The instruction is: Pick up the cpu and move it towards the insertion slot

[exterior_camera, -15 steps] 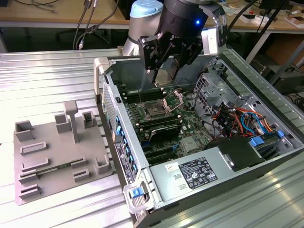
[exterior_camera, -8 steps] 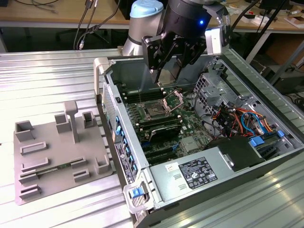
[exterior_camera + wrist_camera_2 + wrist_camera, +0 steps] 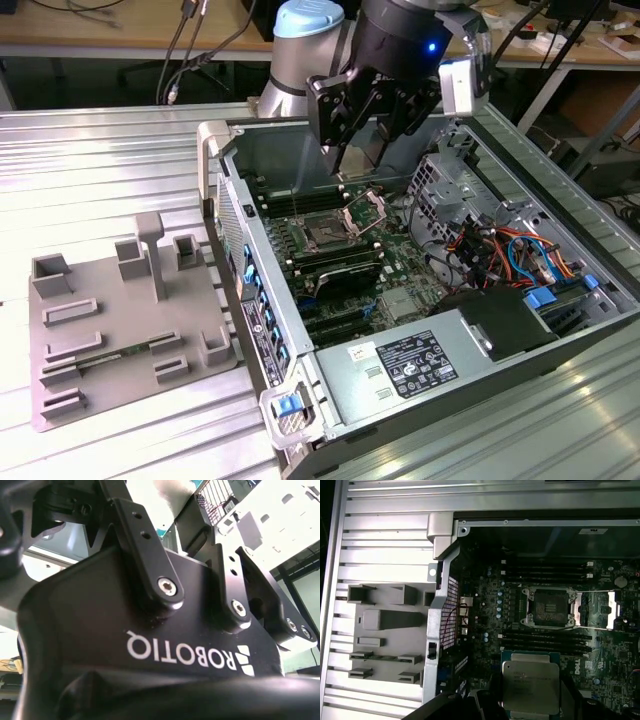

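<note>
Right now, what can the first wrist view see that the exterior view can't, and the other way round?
First wrist view's own: the cpu, silvery top up, between the dark jaws, hanging above the green board and short of the socket.
Exterior view's own: the arm reaching down into the open computer case, and the coloured cables at the exterior view's right.
Shared: the insertion slot with its metal frame open, and the grey tray beside the case.

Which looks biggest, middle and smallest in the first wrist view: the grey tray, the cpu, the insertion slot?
1. The grey tray looks biggest by far.
2. and 3. The cpu and the insertion slot look about alike. The cpu sits nearer the camera, which makes it seem larger, so I won't rank those two.
</note>
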